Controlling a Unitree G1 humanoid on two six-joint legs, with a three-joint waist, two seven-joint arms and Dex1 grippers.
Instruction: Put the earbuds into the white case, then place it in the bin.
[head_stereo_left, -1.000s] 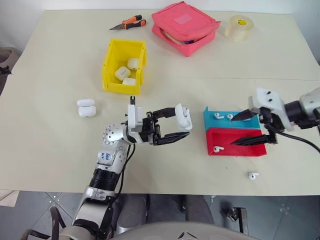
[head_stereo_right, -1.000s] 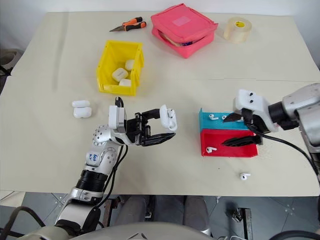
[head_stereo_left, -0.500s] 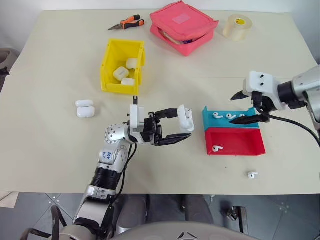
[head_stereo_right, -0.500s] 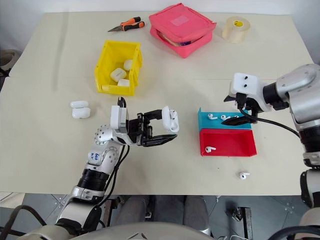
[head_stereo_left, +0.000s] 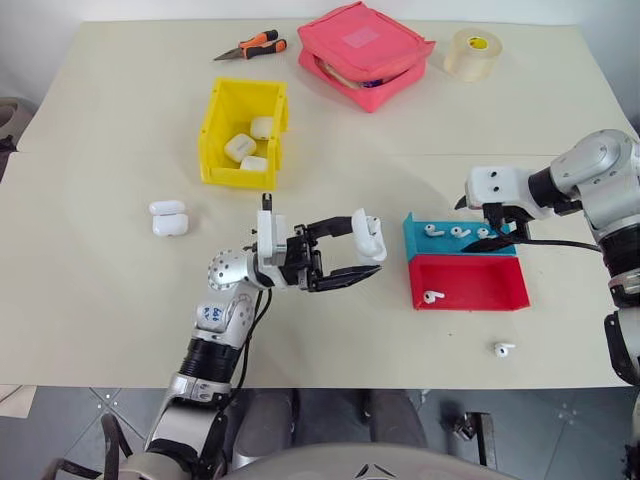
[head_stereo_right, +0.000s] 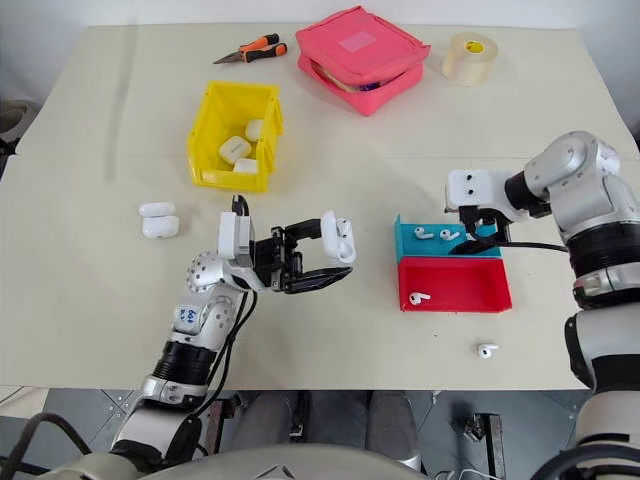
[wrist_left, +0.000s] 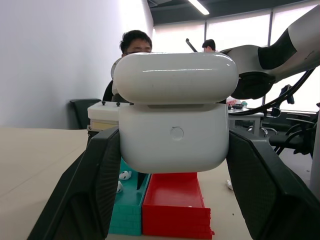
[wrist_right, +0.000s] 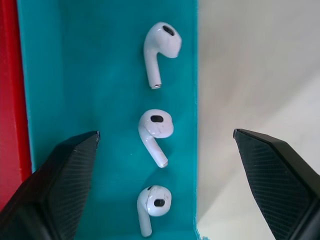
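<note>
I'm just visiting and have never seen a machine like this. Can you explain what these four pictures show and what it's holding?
It is a two-armed humanoid robot. Two pictures look down from cameras in its head; the other two come from a camera on each wrist.

The left gripper is shut on a white earbud case, lid open, held above the table. The right gripper is open, pointing down over the blue half of a red-and-blue tray. That half holds three earbuds. Another lies in the red half and one lies loose on the table.

Also there: a yellow bin holding three cases, one more case beside it, a pink pouch, a tape roll and orange-handled pliers.
</note>
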